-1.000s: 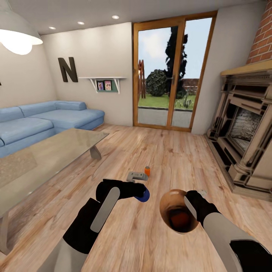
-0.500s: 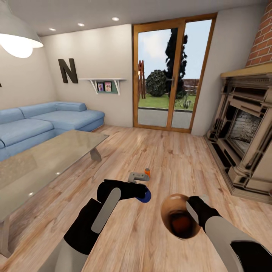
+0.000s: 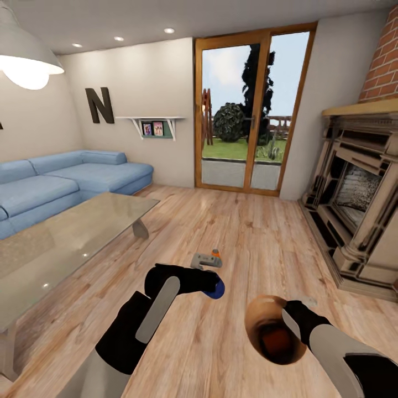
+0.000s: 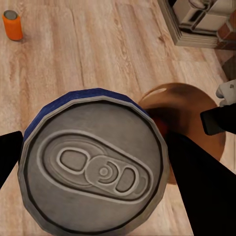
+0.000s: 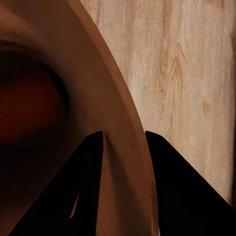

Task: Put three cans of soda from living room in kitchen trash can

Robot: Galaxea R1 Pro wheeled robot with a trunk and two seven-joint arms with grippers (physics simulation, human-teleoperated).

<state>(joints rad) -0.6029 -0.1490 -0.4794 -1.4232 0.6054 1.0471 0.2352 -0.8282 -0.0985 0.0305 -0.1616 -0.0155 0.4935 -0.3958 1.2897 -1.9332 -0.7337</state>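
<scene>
In the head view my left gripper is shut on the blue can of soda, held above the orange-brown living-room floor. Its silvery top faces the left wrist camera. My right gripper is shut on the rim of the tash can, which is tilted with its glossy brown inside toward me. A reddish can lies inside it. The blue can hangs just left of and above the bucket's mouth. The orange can stands upright on the floor beyond. In the right wrist view the bucket's wall runs between my fingers.
A small grey part of my left gripper shows beside the orange can. The glass-topped low table stands at the left, with the blue sofa behind it. The fireplace fills the right side, and wood-framed glass doors are ahead.
The view has shifted slightly. My right arm has carried the tash can lower and to the right. My left gripper with the blue can has edged right.
</scene>
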